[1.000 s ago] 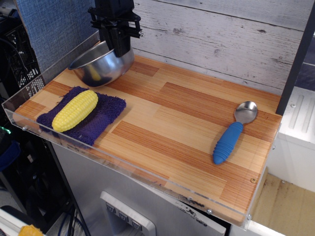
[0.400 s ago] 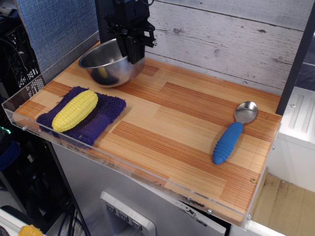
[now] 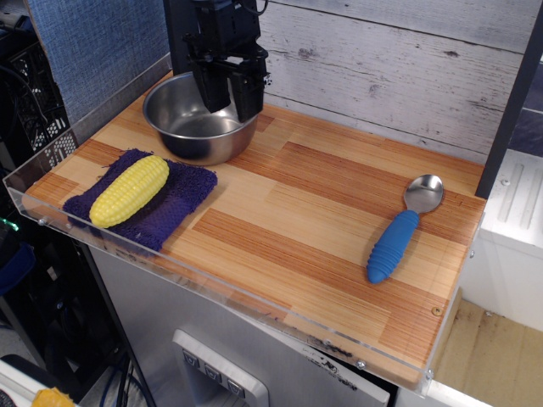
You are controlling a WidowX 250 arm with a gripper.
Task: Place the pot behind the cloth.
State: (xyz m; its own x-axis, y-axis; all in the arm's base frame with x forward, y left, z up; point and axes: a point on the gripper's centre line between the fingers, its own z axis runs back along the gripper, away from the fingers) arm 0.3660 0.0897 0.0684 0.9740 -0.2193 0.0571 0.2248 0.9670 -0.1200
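The claw (image 3: 230,95) hangs point-down over the far right rim of the pot (image 3: 200,127), its two black fingers (image 3: 249,95) spread apart, one inside the rim and one at or just outside it. The rim passes between them, but the gap looks wider than the metal, so the claw is open and not clamped on the pot. Whether either finger touches the steel cannot be told from this angle.

The pot sits level and upright on the board (image 3: 305,203), near the back left corner. It is empty as far as its inside shows, though the claw hides part of the far wall.

Just in front of the pot, toward the camera, lies the cloth (image 3: 165,208), dark and rumpled, at the board's left end. The pot's near side is close to the cloth's back edge; a thin strip of wood seems to show between them. A corn cob (image 3: 130,189) lies slantwise on top of the cloth, covering much of its middle.

Well apart, near the right end of the board, a spoon (image 3: 402,231) lies flat, its steel bowl toward the back wall (image 3: 382,59) and its blue handle toward the front edge.
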